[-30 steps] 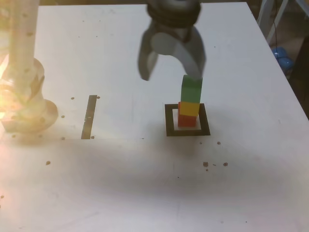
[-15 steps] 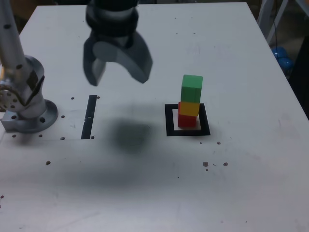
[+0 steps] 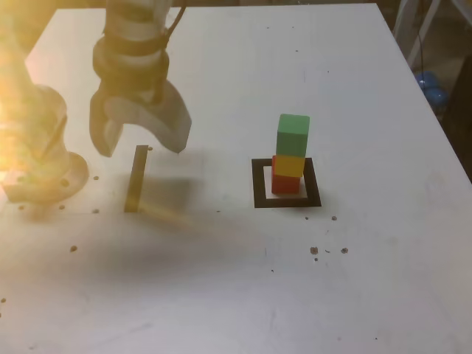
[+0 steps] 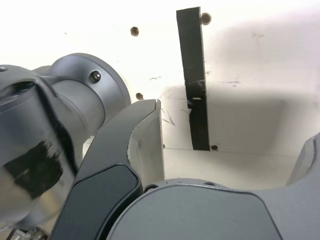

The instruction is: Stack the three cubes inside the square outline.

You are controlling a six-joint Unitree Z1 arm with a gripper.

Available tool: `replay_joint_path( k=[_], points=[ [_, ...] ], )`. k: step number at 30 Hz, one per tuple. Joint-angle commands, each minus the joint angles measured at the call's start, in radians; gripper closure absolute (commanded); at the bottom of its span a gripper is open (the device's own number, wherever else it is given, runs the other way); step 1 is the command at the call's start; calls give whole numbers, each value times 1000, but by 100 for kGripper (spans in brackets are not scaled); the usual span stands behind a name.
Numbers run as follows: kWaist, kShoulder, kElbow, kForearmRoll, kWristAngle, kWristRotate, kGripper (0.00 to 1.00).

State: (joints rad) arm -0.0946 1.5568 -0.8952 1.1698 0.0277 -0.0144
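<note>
While the white table (image 3: 369,280) is filling most of the exterior view, the arm's base (image 3: 37,162) is sitting at about nine o'clock in a warm glare. The gripper (image 3: 140,144) is hanging at about ten o'clock, its jaws spread wide and gripping nothing, just above the narrow black strip (image 3: 136,179). In the wrist view that strip (image 4: 194,80) is showing between the two parted jaws, with the base (image 4: 60,145) bulking beside it. Well apart from the gripper, slightly toward three o'clock of centre, the square outline (image 3: 286,200) is framing the stack. The red cube (image 3: 285,183) is resting inside it, the yellow cube (image 3: 288,165) is sitting on the red, and the green cube (image 3: 293,134) is standing upright on top.
</note>
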Motion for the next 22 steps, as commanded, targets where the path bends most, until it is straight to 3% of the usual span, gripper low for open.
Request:
replay_joint_path(
  k=[1, 9, 22],
  points=[
    [5, -3, 48, -45, -13, -1, 1],
    [6, 6, 137, -139, -40, 2, 1],
    [6, -7, 141, -127, -43, 1, 1]
  ],
)
